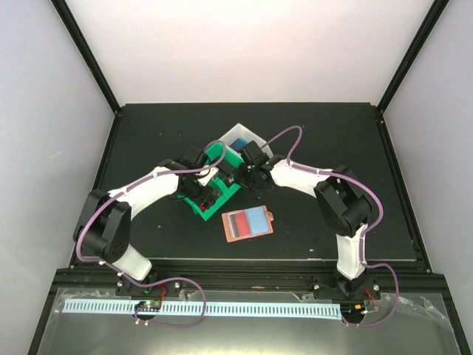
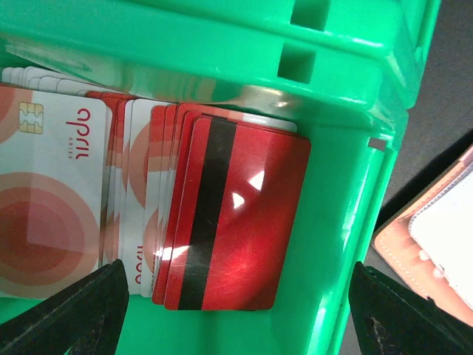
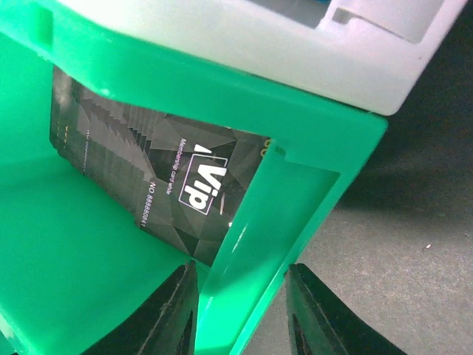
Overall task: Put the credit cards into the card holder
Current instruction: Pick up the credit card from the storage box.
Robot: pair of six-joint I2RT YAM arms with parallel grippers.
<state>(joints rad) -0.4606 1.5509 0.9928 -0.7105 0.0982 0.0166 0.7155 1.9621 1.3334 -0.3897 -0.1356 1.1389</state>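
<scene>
Robotics lab test cell, plain white panel walls (image 1: 244, 44), black frame struts (image 1: 86, 55), dark work table (image 1: 332, 140), two robot arms (image 1: 148, 185).

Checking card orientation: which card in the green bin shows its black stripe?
The rightmost red card, front of the fan; the white card shows a chip instead.

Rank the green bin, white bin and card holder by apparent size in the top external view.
1. green bin, though much of it is covered.
2-3. card holder and white bin look about alike; the bin is partly hidden, so unranked.
</scene>
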